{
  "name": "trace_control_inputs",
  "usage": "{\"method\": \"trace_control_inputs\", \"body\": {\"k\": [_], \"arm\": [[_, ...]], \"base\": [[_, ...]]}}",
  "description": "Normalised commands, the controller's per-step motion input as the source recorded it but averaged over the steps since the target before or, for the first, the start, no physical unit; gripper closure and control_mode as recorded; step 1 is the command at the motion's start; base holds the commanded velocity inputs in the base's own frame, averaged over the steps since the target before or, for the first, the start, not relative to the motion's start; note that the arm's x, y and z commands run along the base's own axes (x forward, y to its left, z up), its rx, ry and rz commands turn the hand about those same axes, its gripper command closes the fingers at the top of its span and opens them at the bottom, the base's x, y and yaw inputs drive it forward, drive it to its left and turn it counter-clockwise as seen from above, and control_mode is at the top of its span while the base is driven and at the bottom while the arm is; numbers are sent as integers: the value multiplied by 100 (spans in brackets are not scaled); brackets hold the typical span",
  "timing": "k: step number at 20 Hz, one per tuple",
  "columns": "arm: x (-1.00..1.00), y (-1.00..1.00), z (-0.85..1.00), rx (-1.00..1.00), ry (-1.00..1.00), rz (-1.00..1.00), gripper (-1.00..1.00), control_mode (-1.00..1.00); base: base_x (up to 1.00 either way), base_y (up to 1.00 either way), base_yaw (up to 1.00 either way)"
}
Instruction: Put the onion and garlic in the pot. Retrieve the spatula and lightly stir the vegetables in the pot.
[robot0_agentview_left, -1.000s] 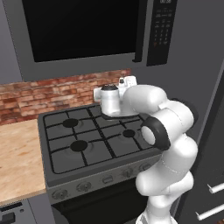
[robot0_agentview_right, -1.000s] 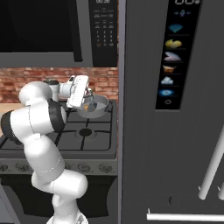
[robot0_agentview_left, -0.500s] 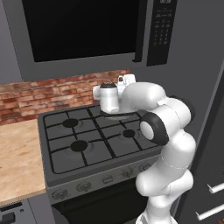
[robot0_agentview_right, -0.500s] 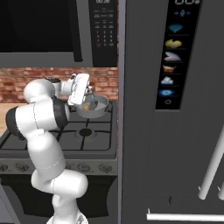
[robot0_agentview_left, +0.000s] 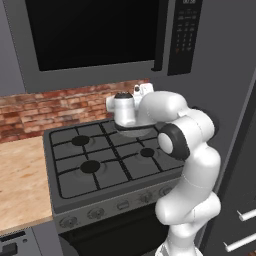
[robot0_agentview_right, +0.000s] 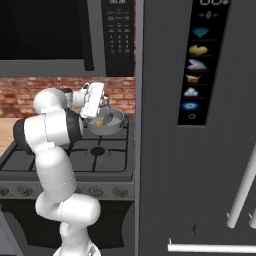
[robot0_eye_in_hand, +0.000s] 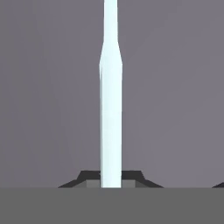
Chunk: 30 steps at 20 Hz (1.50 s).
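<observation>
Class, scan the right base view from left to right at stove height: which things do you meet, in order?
Brick backsplash → robot arm → pot holding the onion → tall dark fridge panel → its pale handle.

I can't read any text here. The microwave (robot0_agentview_right: 65, 30) keypad (robot0_agentview_right: 118, 40) and its small display carry marks too blurred to make out, and the fridge panel (robot0_agentview_right: 199, 60) shows only pictogram icons below a cut-off digital readout.

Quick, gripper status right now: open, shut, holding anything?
Gripper: shut on the spatula, its pale handle running straight out between the fingers.
</observation>
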Motion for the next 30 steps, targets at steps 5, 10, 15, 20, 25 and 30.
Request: {"method": "trace_control_inputs", "body": {"k": [5,10,15,20,25,30], "arm": [[3,0,0,0,0,0,100,-100],[1,0,-9,-9,5,0,100,-100],[0,0,0,-11,5,0,100,-100],[13,4,1,-8,2,0,100,-100],[51,14,3,-3,0,0,100,-100],[45,12,-8,-2,0,0,100,-100]], "base": [[0,0,0],[0,0,0],[0,0,0],[0,0,0],[0,0,0],[0,0,0]]}}
